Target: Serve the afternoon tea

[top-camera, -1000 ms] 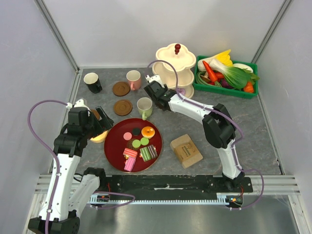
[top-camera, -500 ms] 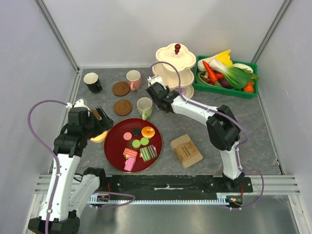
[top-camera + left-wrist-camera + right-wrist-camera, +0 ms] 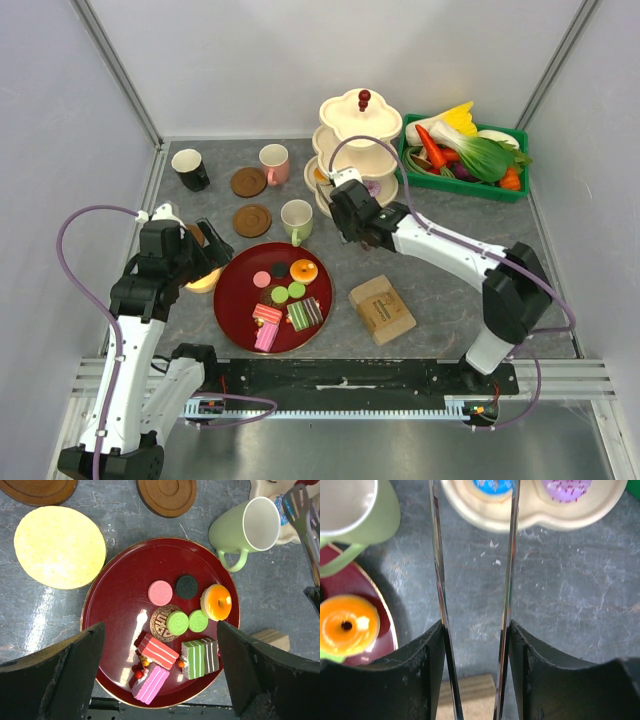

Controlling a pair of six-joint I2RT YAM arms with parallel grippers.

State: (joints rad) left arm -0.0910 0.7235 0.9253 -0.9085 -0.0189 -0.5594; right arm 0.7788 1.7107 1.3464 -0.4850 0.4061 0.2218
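A red tray (image 3: 232,300) carries an orange donut (image 3: 304,270), macarons (image 3: 160,592) and striped cake slices (image 3: 157,651). My left gripper (image 3: 160,627) hangs open above the tray, empty, seen from above at the left gripper (image 3: 205,250). My right gripper (image 3: 352,212) is part open, holding metal tongs (image 3: 438,570), low over the table in front of the cream tiered stand (image 3: 358,140). The stand's bottom tier holds a blue donut (image 3: 492,485) and a purple donut (image 3: 567,486). The tong tips are out of the right wrist view. A pale-green mug (image 3: 296,220) stands left of that gripper.
A pink mug (image 3: 274,163), a black mug (image 3: 191,169) and two brown coasters (image 3: 248,181) (image 3: 252,220) sit at the back left. A yellow disc (image 3: 60,547) lies left of the tray. A tan block (image 3: 381,308) lies near right; a green crate (image 3: 462,185) of vegetables stands back right.
My right arm has swung right and nearer with the tongs, from beside the pale-green mug to the front of the tiered stand. The left arm has not moved.
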